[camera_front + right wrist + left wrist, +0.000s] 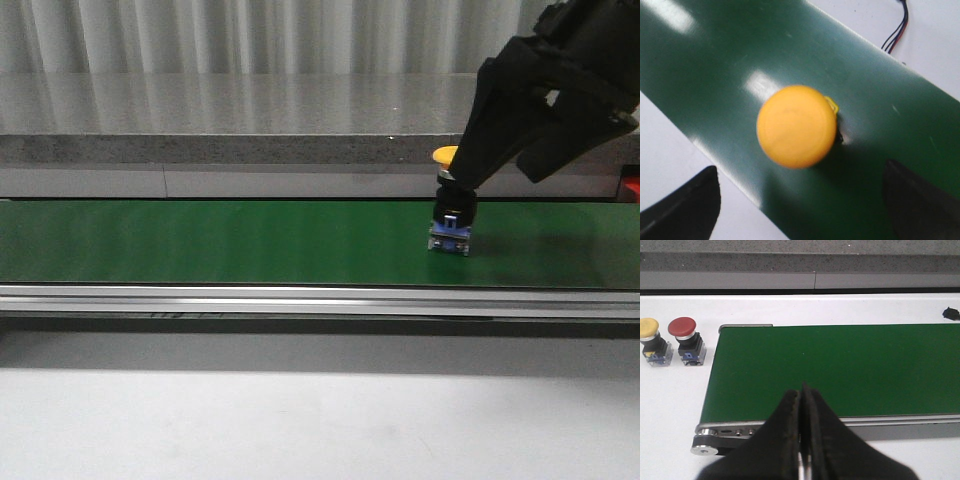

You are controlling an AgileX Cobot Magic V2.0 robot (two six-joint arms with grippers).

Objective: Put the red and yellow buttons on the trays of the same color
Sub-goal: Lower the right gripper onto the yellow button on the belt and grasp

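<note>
Half the yellow button [451,205] hides behind the right gripper [470,180].

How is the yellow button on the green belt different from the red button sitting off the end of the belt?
The yellow button on the belt has a yellow cap; the red button has a red one. The yellow one stands on the green belt; the red one stands on the white table past the belt's end. The right gripper hangs over the yellow one, jaws open; no gripper is near the red one. Both stand upright.

Glossy, probably plastic yellow button [796,126] on smooth green belt [220,240].
</note>
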